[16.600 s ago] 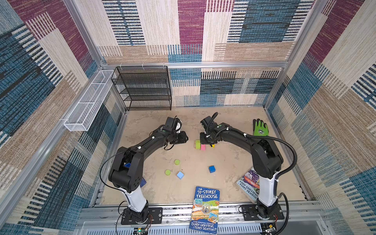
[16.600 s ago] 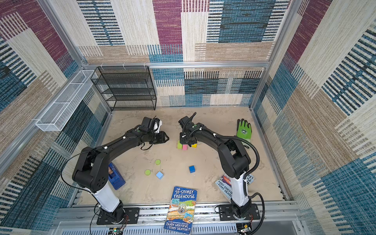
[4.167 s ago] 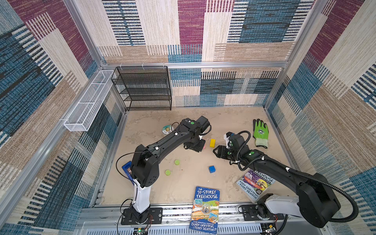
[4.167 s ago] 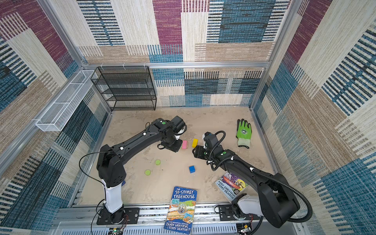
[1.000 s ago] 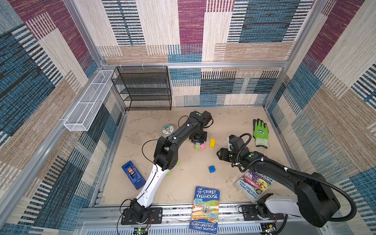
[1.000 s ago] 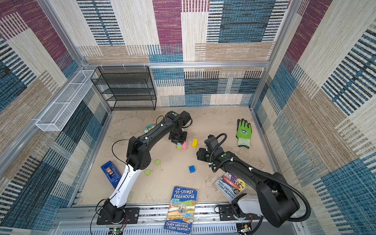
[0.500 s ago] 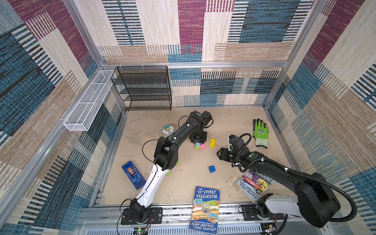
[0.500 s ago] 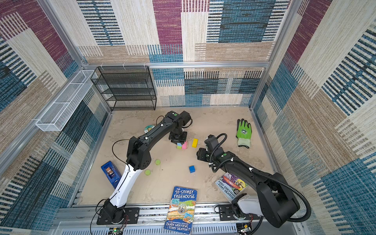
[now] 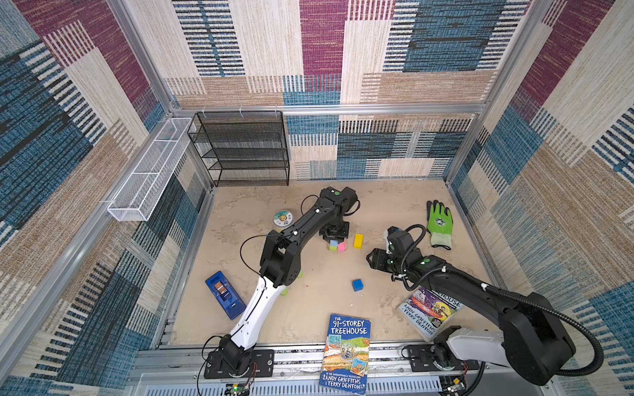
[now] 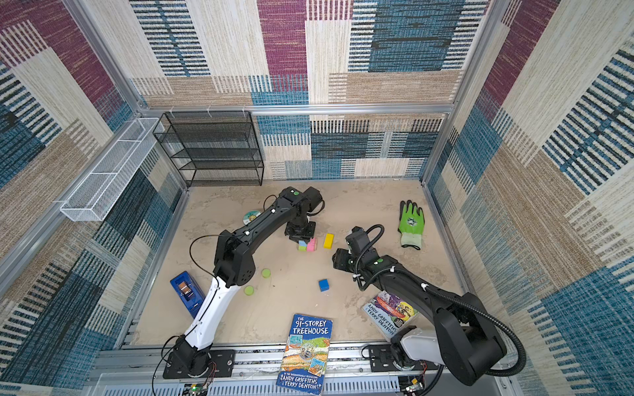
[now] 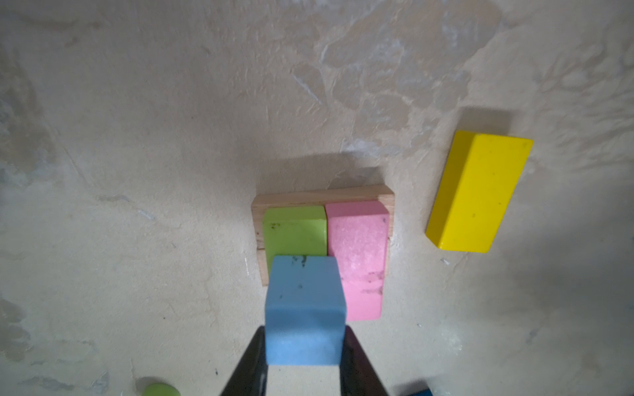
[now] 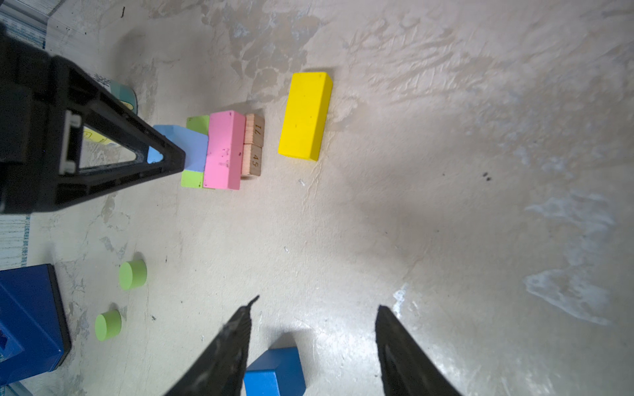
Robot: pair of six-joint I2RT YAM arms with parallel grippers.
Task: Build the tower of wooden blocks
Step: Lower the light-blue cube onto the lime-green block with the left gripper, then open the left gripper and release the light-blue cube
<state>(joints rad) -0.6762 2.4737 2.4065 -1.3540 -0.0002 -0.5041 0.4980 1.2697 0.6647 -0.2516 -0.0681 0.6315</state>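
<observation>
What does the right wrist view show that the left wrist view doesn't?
Only right wrist: stamped numbers on the ends of the two plain tan wooden bars, the flat dark-blue rectangular case, and the open right gripper. Only left wrist: both jaws of the left gripper pinching the light-blue wooden cube. Both: that cube over the lime wooden oblong, the pink wooden oblong alongside, the yellow wooden oblong lying apart.
</observation>
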